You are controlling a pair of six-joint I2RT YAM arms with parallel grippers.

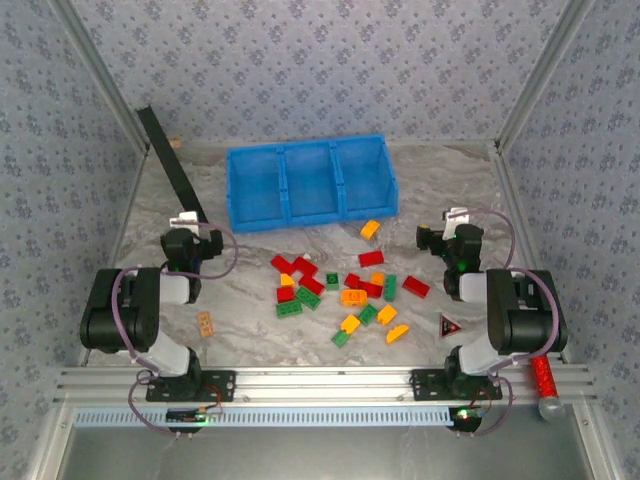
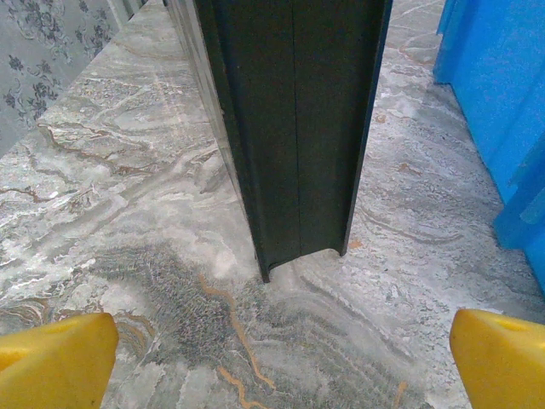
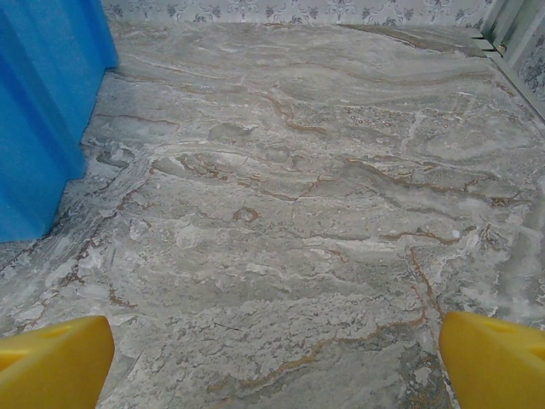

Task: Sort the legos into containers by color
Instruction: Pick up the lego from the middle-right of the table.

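Left claw (image 1: 186, 222) at mid-left of the top view, jaws spread wide, gripping nothing. Wrist view agrees: yellow fingertips (image 2: 53, 365) sit in the two bottom corners with bare marble table (image 2: 128, 213) between them.

Black bar (image 1: 168, 158) runs diagonally from the upper left down to just beside that claw. In the left wrist view its lower end rests on the table at centre frame, dead ahead of the jaws.

Tan tile (image 1: 206, 323) lies flat at lower left, near the left arm and well apart from the bricks.

Blue bin (image 1: 312, 214) is at upper centre, with three compartments (image 1: 256, 182) side by side. Its wall shows at the right edge of the left wrist view and the left edge of the right wrist view.

Legos (image 1: 352, 296) lie loose on the table at centre frame, below the bin and between the arms, in mixed red, green and orange-yellow. Most are bunched together. One orange brick (image 1: 370, 229) sits apart, just below the right compartment.

Right claw (image 1: 455, 222) at mid-right, jaws equally wide, nothing in them, over bare marble.

Red-edged triangular sign (image 1: 450, 323) lies at lower right beside the right arm.

Red cylinder (image 1: 543, 376) rests on the frame rail in the bottom right corner; can't tell what it is.
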